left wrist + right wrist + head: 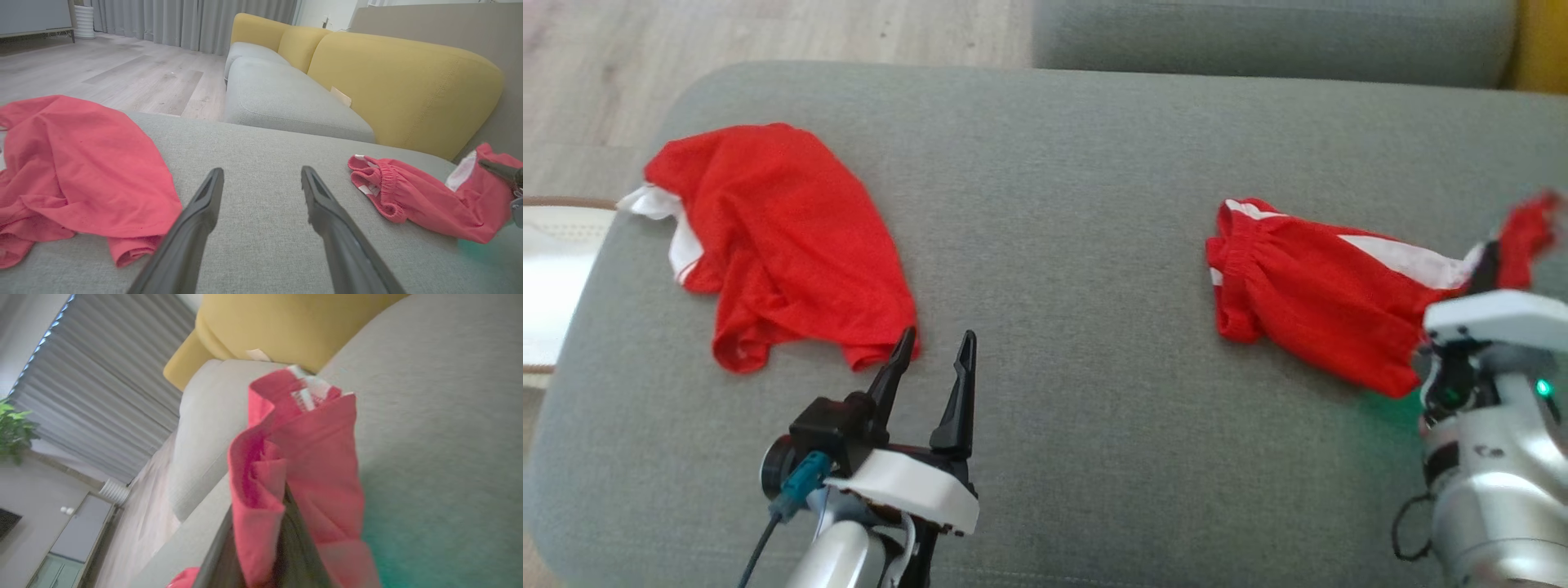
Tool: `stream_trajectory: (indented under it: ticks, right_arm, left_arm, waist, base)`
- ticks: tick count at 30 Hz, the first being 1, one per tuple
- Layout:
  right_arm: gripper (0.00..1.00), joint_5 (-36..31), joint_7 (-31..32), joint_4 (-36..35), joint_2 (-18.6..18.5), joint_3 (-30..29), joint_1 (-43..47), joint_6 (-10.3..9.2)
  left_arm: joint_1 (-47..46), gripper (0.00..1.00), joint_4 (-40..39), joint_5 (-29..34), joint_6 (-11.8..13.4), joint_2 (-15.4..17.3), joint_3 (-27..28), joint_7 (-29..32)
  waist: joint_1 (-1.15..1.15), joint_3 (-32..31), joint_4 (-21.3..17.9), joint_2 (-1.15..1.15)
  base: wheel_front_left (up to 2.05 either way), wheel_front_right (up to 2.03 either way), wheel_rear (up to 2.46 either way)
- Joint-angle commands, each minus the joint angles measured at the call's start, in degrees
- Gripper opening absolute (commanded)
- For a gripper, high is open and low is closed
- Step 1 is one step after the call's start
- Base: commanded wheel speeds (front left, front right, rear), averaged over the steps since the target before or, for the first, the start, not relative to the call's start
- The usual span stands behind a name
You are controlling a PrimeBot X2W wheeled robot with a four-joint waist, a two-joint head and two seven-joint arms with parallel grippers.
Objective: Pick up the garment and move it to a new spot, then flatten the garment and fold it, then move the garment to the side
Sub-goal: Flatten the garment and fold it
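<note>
Right gripper (pixel 1489 260) (tight) on red shorts (pixel 1298 286)

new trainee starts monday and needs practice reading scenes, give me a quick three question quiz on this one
1. True or false: the left gripper has its fingers shut on the red shirt.
2. Which garment is the right gripper clamped on? A) the red shirt B) the red shorts with white stripes C) neither
3. Fill in: the cushion under both garments is ____ in colour.

Key
1. False: its fingers stand open and hold nothing.
2. B: one end of the red shorts is pinched and raised, and the waistband end lies on the cushion.
3. Grey.
</note>
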Motion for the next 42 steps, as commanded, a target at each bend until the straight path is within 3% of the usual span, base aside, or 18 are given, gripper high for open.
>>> stream_trajectory:
  ticks: [1, 7, 17, 25, 33, 34, 35, 36, 42]
  right_arm:
    - [0.00, 0.1, 0.7, -3.3, 0.9, 3.2, -1.5, -0.05]
    - [0.00, 8.3, 4.0, -8.1, 1.3, 15.5, 1.3, -0.05]
    - [0.00, 18.7, 1.8, -9.6, 1.3, 33.0, 6.1, -0.05]
    - [0.00, 22.4, -0.5, -7.6, 1.3, 39.4, 4.3, -0.05]
    - [0.00, 22.0, -1.5, -4.1, 1.3, 43.5, 3.0, -0.05]
    - [0.04, 21.3, -1.3, -2.9, 1.3, 44.3, 2.9, -0.05]
    - [0.82, 20.4, -1.3, -1.9, 1.3, 44.9, 2.7, -0.05]
    - [1.00, 19.7, -0.9, -0.8, 1.3, 45.7, 2.5, -0.05]
    - [1.00, 16.8, 1.0, 2.1, 1.3, 49.7, 2.1, -0.05]
  left_arm:
    - [-1.3, 1.00, -1.6, 0.2, -0.3, 0.1, 1.9, -0.7]
    - [-0.7, 1.00, -1.2, 0.1, -0.5, 0.1, 1.5, -0.7]
    - [-0.3, 1.00, -1.0, 0.2, -0.5, 0.1, 1.7, -0.7]
    - [-0.6, 1.00, -1.3, 0.2, -0.4, 0.1, 1.8, -0.7]
    - [-0.9, 1.00, -1.3, 0.0, -0.1, 0.1, 1.6, -0.7]
    - [-0.9, 1.00, -1.3, -0.1, -0.1, 0.1, 1.6, -0.7]
    - [-0.9, 1.00, -1.3, -0.1, 0.0, 0.1, 1.7, -0.7]
    - [-0.9, 1.00, -1.3, -0.1, 0.0, 0.1, 1.7, -0.7]
    - [-1.0, 1.00, -1.4, -0.2, 0.2, 0.1, 2.3, -0.7]
  waist:
    - [0.00, -0.6, 0.8, 0.00]
    - [0.00, -1.5, 3.1, 0.00]
    - [0.00, -2.2, 5.1, 0.00]
    - [0.00, -1.1, 5.6, 0.00]
    - [0.00, -0.1, 5.8, 0.00]
    - [0.00, 0.0, 5.8, 0.00]
    - [0.00, 0.1, 5.7, 0.00]
    - [0.00, 0.2, 5.6, 0.00]
    - [0.00, -0.2, 4.0, 0.00]
  base:
    - [0.00, 0.00, 0.00]
    - [0.00, 0.00, 0.00]
    - [0.00, 0.00, 0.00]
    - [0.00, 0.00, 0.00]
    - [0.00, 0.00, 0.00]
    - [0.00, 0.00, 0.00]
    - [0.00, 0.00, 0.00]
    - [0.00, 0.00, 0.00]
    - [0.00, 0.00, 0.00]
